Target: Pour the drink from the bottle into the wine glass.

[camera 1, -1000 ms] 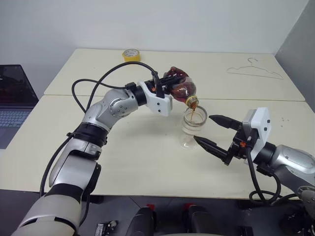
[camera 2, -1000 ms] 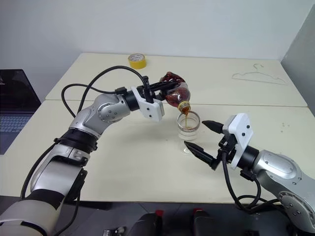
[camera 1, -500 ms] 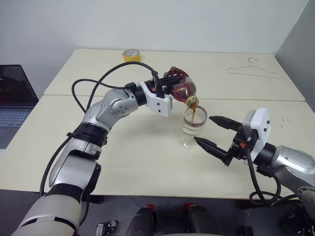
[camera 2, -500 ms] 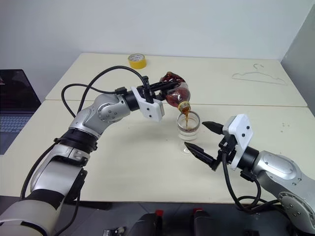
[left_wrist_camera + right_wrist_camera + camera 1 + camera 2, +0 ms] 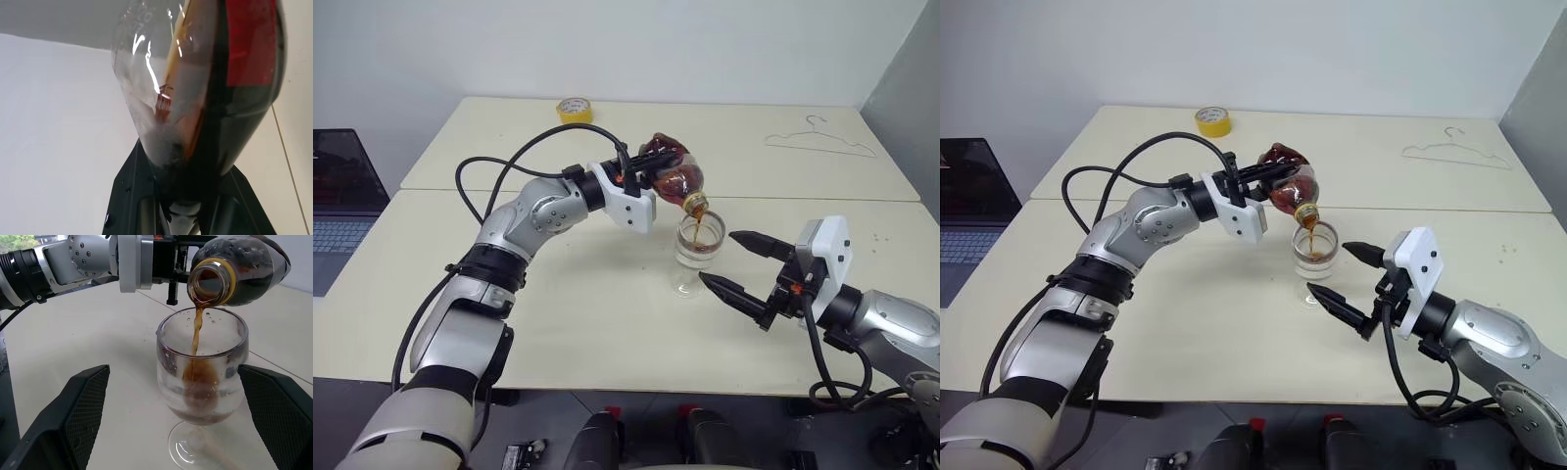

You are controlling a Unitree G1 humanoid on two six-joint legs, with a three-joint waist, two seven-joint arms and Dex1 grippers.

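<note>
The glass [image 5: 697,257] stands upright on the cream desk [image 5: 607,323], near its middle, and serves as the landmark here. Above its rim and to its left, the left claw [image 5: 644,174] is clamped on the bottle [image 5: 674,176], gripping the bulbous body near its base. The bottle is tipped with its open mouth down over the glass rim, cap off, the red label [image 5: 252,39] on its neck side. A thin stream of the drink [image 5: 196,330] falls from the mouth into the bowl, which looks mostly clear with a brown plume under the stream; more of the drink remains in the bottle's lower side.

The right claw [image 5: 736,262] sits just right of the glass, spread wide, one finger [image 5: 281,406] on either side of the bowl and neither touching it. It holds nothing.

Well beyond the glass, at the far edge of the desk, lies a yellow tape roll [image 5: 574,109]. A wire hanger [image 5: 819,140] lies flat far to the right and behind the glass. A laptop [image 5: 342,196] sits off the desk, far to the glass's left.
</note>
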